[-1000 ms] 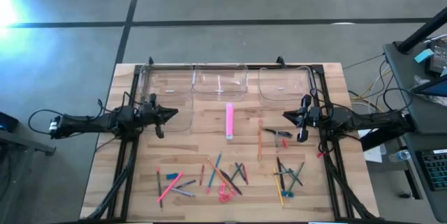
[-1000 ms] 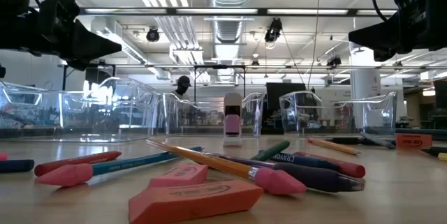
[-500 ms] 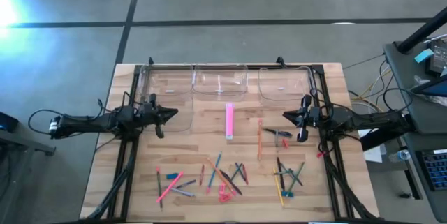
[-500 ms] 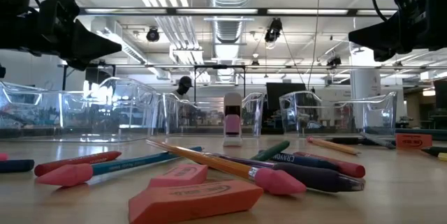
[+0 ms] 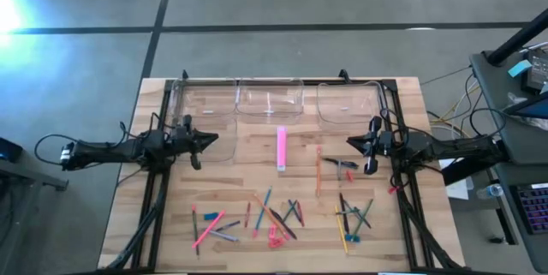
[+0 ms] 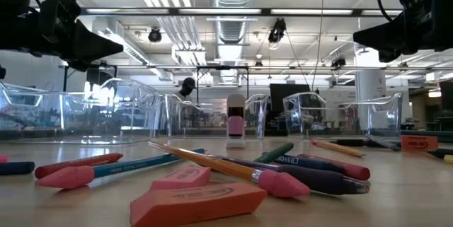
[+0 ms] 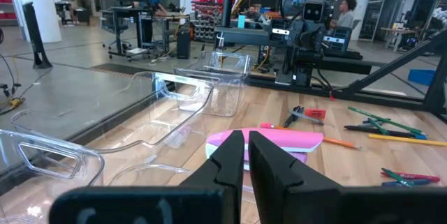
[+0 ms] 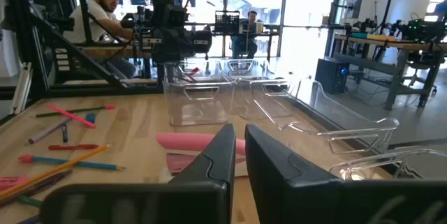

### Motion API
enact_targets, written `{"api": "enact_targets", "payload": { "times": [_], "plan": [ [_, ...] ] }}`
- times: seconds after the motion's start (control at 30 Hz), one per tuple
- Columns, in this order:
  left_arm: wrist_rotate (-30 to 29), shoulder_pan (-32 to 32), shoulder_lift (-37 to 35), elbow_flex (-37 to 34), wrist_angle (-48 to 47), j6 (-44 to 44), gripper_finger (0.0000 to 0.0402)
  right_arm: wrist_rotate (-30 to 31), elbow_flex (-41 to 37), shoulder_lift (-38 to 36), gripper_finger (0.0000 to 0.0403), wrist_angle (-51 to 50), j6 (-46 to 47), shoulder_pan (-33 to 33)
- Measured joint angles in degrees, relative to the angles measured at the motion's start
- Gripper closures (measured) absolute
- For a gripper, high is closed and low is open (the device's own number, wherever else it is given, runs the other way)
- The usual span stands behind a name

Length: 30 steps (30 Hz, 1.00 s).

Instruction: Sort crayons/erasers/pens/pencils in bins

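Note:
Crayons, pens and pencils (image 5: 272, 215) lie scattered flat over the table's near half, with more of them toward the right (image 5: 351, 213). Pink-red erasers (image 6: 198, 202) lie among them close to the near edge, and another eraser (image 6: 417, 142) lies at the right. Clear bins (image 5: 270, 101) stand in a row along the far edge. A long pink block (image 5: 281, 148) lies at mid-table. My left gripper (image 5: 214, 138) hangs shut above the table's left side, pointing level toward the middle. My right gripper (image 5: 349, 142) hangs shut on the right, facing it. Neither holds anything.
Black frame rails (image 5: 158, 198) run along the table's left and right sides under the arms. An orange pencil (image 5: 318, 172) lies right of the pink block. People (image 8: 105, 8) sit in the room beyond the table. A side desk (image 5: 522, 95) stands off the right edge.

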Motion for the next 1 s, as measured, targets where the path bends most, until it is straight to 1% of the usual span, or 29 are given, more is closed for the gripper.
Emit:
{"api": "enact_targets", "payload": {
  "times": [0.8, 0.93, 1.0],
  "plan": [
    [-0.01, 0.0, -0.02, 0.0, 0.0, 0.18, 0.0393, 0.0, 0.02, 0.02, 0.0376, 0.01, 0.0, 0.01],
    [-0.05, 0.0, -0.02, 0.0, 0.02, 8.64, 0.0393, 0.0, 0.02, 0.0, 0.0376, 0.02, 0.0, 0.0],
    [-0.06, 0.0, 0.0, 0.0, 0.02, 10.76, 0.0393, 0.0, 0.02, 0.02, 0.0376, 0.02, 0.0, 0.02]
  ]
}}
